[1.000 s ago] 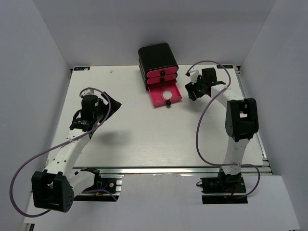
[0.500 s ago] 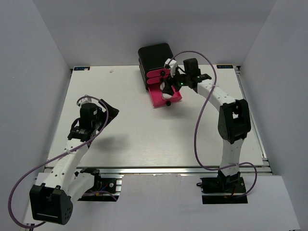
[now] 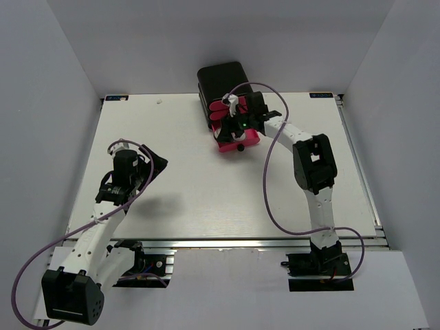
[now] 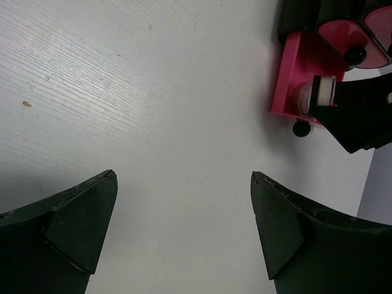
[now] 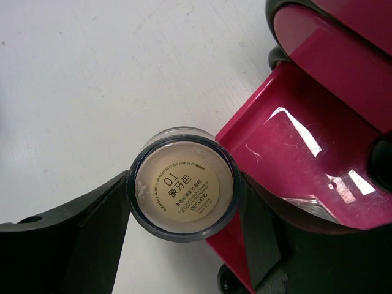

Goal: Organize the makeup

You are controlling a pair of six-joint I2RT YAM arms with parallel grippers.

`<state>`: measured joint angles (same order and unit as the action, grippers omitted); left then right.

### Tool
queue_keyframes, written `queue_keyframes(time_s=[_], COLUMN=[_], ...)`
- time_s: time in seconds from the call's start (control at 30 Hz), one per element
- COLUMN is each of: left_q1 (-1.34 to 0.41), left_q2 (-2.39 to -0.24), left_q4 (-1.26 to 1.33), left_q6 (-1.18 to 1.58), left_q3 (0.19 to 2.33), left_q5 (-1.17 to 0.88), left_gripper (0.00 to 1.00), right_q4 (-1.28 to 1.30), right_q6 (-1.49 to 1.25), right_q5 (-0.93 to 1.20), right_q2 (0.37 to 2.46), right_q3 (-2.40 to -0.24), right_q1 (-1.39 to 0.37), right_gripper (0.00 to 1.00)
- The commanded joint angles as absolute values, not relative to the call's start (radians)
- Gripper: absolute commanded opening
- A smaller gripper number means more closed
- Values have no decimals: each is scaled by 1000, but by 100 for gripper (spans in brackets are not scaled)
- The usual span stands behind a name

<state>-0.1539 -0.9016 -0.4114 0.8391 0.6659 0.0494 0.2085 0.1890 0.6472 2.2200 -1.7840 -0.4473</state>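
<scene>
White tabletop point(image 3: 206, 196) between plain grey walls point(image 3: 48, 69)

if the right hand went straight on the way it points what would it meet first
Probably the side wall of the open pink drawer: the right hand, shut on the round powder jar, points down with the jar straddling that wall, partly over the white table. Depth is unclear.

Seen from above, the right arm point(image 3: 313, 165) hides the round jar point(image 5: 182, 187) and the open drawer point(image 5: 306, 153) interior. Picture edges crop the black box point(image 4: 294, 18).
</scene>
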Motion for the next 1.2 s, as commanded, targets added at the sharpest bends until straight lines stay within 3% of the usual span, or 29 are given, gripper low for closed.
queue_keyframes(time_s=[0.0, 0.27, 0.73, 0.93, 0.97, 1.03, 1.1, 1.17], left_q1=[-147, -147, -146, -144, -144, -144, -144, -144], left_q2=[-884, -894, -897, -882, -884, -882, -884, -884], left_q4=[-430, -439, -443, -439, -439, -440, -442, -442], left_q6=[834, 831, 827, 836, 836, 834, 833, 833], left_q3=[663, 676, 684, 669, 669, 675, 680, 681], left_q5=[71, 77, 80, 78, 78, 80, 83, 83], left_gripper=[98, 98, 98, 98, 98, 98, 98, 98], right_q4=[124, 110, 149, 155, 156, 156, 158, 166], right_q6=[146, 176, 288, 330, 333, 344, 351, 364], right_q5=[629, 510, 336, 319, 319, 316, 318, 328], right_q2=[2241, 2286, 2280, 2260, 2257, 2255, 2250, 2246], right_q3=[-1847, -1867, -1838, -1816, -1815, -1816, -1816, -1818], right_q1=[-454, -469, -465, -463, -462, -463, -462, -463], right_gripper=[15, 27, 38, 55, 64, 70, 87, 89])
